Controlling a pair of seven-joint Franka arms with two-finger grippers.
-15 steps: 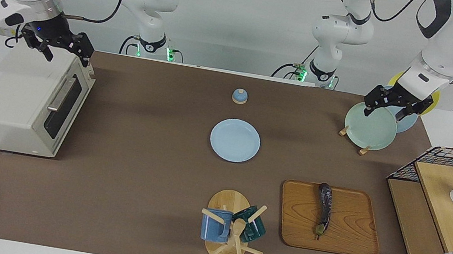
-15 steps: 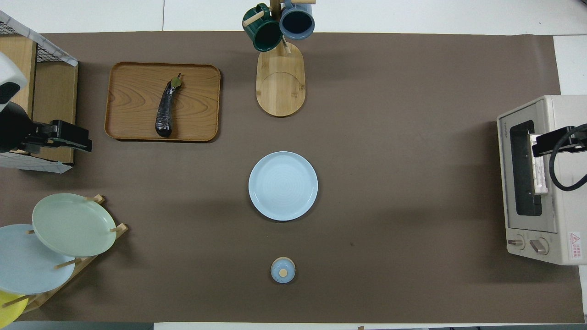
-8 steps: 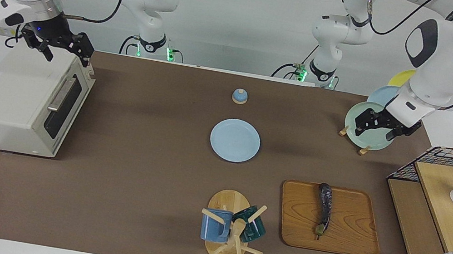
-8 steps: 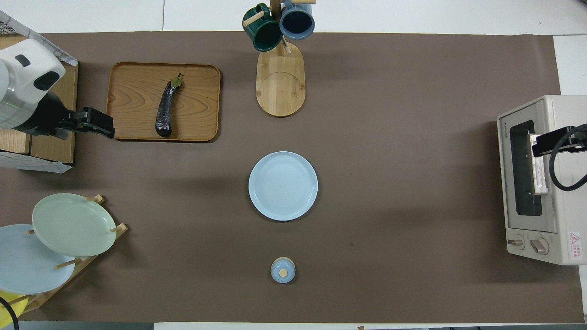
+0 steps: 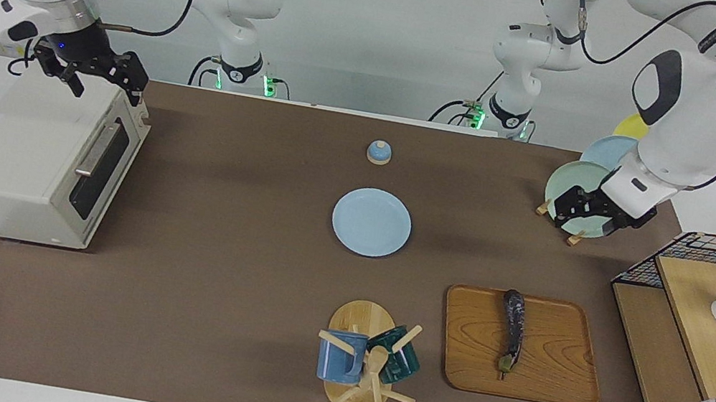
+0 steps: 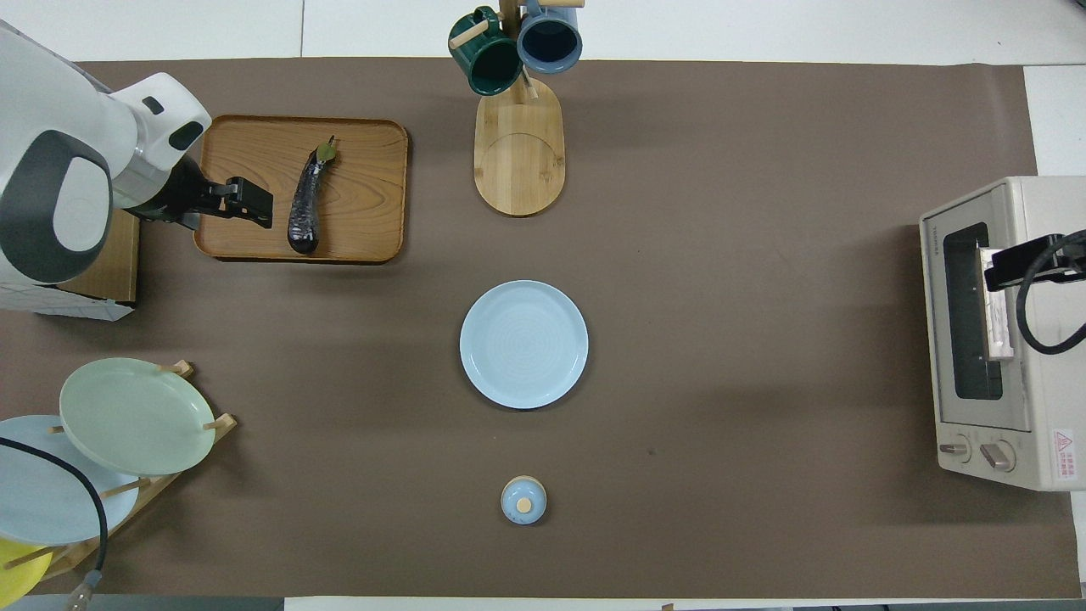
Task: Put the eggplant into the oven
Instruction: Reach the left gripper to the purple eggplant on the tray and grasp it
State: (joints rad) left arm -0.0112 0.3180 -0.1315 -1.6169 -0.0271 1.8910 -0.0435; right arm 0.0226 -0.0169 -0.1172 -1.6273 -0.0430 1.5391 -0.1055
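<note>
Since the earlier frames the left gripper (image 5: 593, 213) had travelled from above the plate rack (image 5: 557, 218) out toward the wooden tray (image 5: 553, 379), while the right gripper (image 5: 90, 74) had kept its place over the oven (image 5: 22, 166).

At this moment the left gripper's fingers stood spread with nothing between them. Its arm came in from the left arm's end of the worktop (image 5: 204, 292), bent sharply at the elbow, the wrist angled down and forward. In the facing view it hung in the air in front of the green plate (image 5: 568, 182) on the rack, clearly raised and apart from the tray. In the overhead view the same gripper (image 6: 242, 197) appeared over the tray's edge (image 6: 254, 248), just beside the eggplant (image 6: 305, 208); only the facing view showed that it was still high above and touching nothing.

The eggplant (image 5: 512, 329) lay crosswise on the tray, its greenish stem end pointing away from the robots, its rounded dark end toward them.

The right gripper, also spread and empty, hovered over the door side of the oven, its arm waiting. The overhead view (image 6: 1027, 259) showed it over the door's bar handle (image 6: 997, 301), and showed the two knobs (image 6: 976, 452) as well. The oven stood at the right arm's end of the worktop, door closed, well apart from the eggplant.

Between them lay a pale blue plate (image 5: 371, 222), with a mug tree (image 5: 367, 366) farther from the robots.
</note>
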